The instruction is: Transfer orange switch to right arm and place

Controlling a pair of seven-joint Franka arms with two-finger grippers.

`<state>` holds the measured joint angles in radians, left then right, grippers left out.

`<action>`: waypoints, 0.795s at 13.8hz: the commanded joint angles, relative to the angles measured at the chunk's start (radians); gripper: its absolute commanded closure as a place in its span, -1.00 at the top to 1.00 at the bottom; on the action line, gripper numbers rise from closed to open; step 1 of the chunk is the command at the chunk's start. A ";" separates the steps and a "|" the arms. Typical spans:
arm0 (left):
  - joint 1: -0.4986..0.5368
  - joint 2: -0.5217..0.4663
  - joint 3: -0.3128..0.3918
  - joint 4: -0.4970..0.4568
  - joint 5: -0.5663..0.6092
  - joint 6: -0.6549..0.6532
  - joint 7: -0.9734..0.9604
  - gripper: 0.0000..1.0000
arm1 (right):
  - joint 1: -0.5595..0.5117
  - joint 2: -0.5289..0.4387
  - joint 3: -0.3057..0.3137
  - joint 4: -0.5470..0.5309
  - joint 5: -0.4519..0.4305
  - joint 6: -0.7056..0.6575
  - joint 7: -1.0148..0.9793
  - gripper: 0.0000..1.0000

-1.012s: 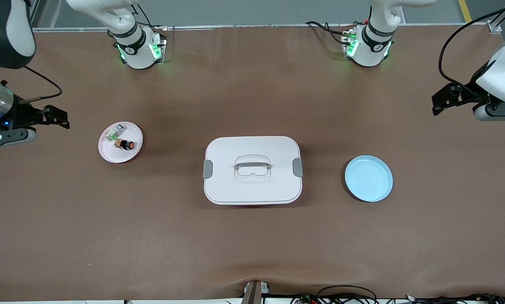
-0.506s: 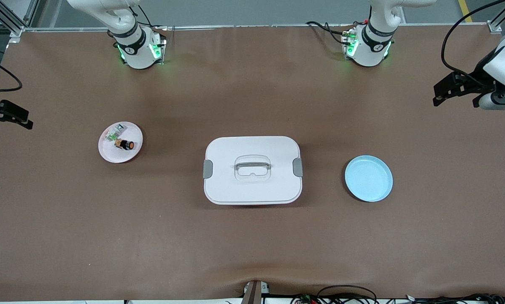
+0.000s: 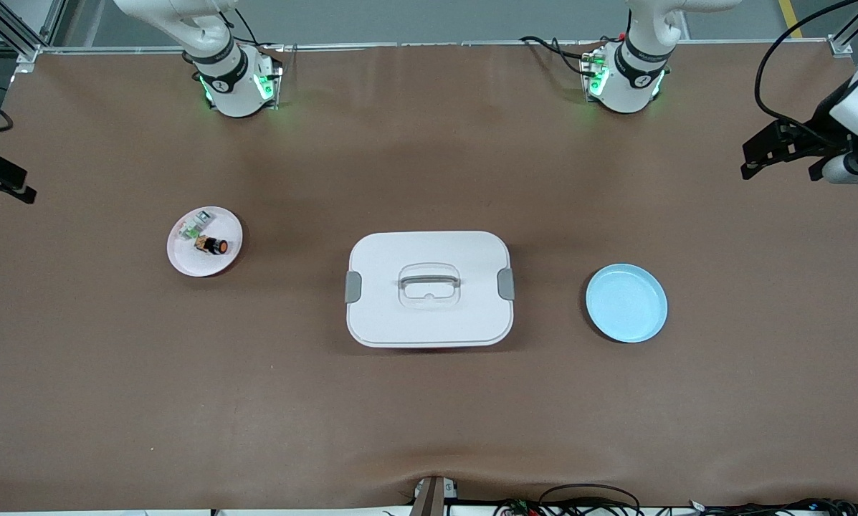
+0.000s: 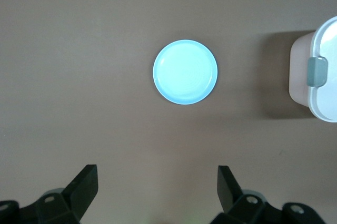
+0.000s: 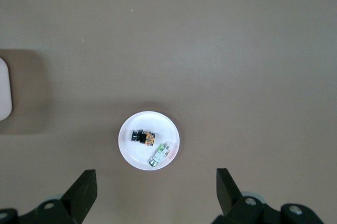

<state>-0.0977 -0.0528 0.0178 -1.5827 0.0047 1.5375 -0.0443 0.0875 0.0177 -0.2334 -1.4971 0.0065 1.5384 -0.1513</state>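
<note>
Lidded white box (image 3: 429, 288) mid-table between orange switch (image 3: 216, 246) and blue plate (image 3: 626, 302) — both grippers' fingers spread, empty.

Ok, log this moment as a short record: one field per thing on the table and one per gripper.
orange switch: lies on its side on the pink plate, untouched
pink plate: toward the right arm's end of the table; also holds the clear part with green, beside the switch
white lidded box: mid-table, lid on, handle on top
blue plate: toward the left arm's end, nothing on it
left gripper: open, empty, high over the table at the left arm's end
right gripper: open, empty, high over the table at the right arm's end
</note>
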 commanded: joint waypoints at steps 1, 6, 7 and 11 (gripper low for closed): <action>0.009 -0.021 -0.002 -0.014 -0.003 0.012 0.017 1.00 | -0.014 0.021 0.005 0.040 0.012 -0.037 0.015 1.00; 0.009 -0.025 -0.007 -0.022 -0.002 0.012 0.015 1.00 | 0.000 0.019 0.014 0.073 0.015 -0.083 0.083 1.00; 0.007 -0.025 -0.007 -0.022 -0.002 0.012 0.015 1.00 | -0.002 0.019 0.020 0.083 0.013 -0.108 0.149 1.00; 0.007 -0.035 -0.019 -0.029 -0.002 0.001 0.012 1.00 | -0.098 0.019 0.141 0.100 0.015 -0.142 0.173 1.00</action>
<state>-0.0948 -0.0531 0.0115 -1.5835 0.0047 1.5382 -0.0442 0.0640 0.0235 -0.1662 -1.4277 0.0131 1.4265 0.0014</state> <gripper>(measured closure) 0.000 0.000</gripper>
